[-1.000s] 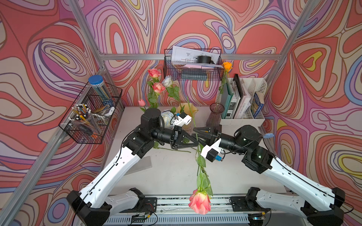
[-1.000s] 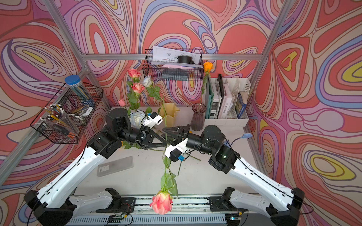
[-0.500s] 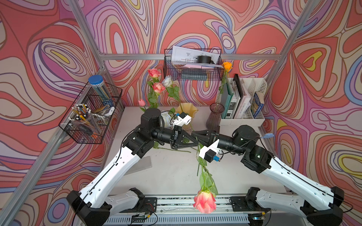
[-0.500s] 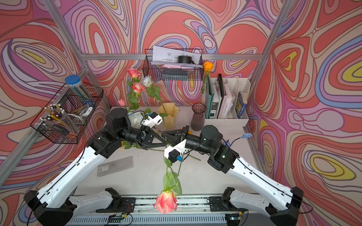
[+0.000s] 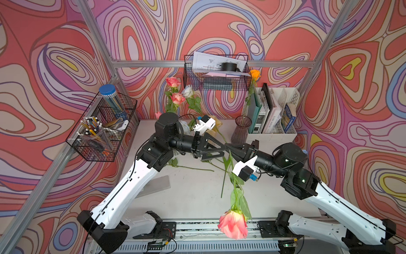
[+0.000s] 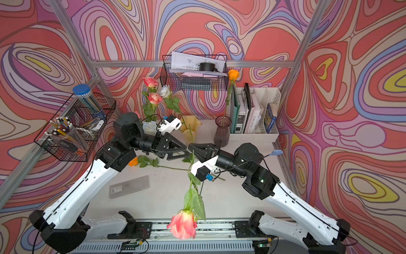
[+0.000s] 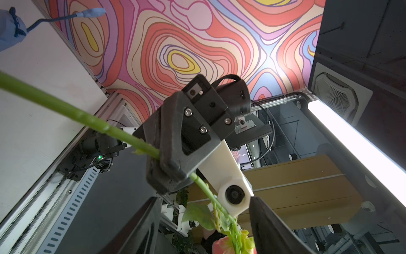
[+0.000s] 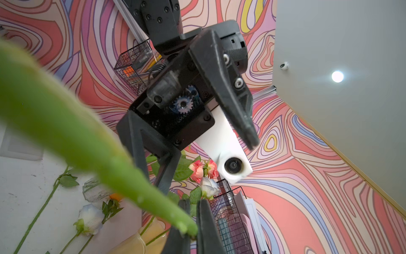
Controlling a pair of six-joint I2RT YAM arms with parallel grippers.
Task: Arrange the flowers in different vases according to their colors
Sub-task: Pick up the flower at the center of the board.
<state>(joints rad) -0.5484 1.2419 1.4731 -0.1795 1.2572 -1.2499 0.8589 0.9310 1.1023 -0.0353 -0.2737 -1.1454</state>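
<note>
**Entry: pink rose, in grip.**

Obscured: my left arm (image 5: 136, 176) covered the base of the two far-left roses (image 5: 173, 81), so I could not tell which vase held them. My left wrist camera (image 5: 206, 123) hid part of the yellow vase (image 5: 216, 126). In the right wrist view the gripped stem was only a green blur.

Right pincer (image 5: 228, 147): clamped tight on the stem of the pink rose (image 5: 233, 224), above mid-table. The bloom hung head down past the near edge.

Left pincer (image 5: 220, 151): fingers spread wide and holding nothing, with tips just beside the right pincer's. The same stem ran between them, but contact could not be made out.

Outward: loose stems (image 5: 193, 168) lay on the table (image 5: 197, 198) below. An orange bud (image 6: 133, 162) lay by my left arm. The purple vase (image 5: 241, 129), far right of centre, carried the orange rose (image 5: 254, 74). The white rose (image 5: 188, 91) stood beside the far-left pair.
</note>
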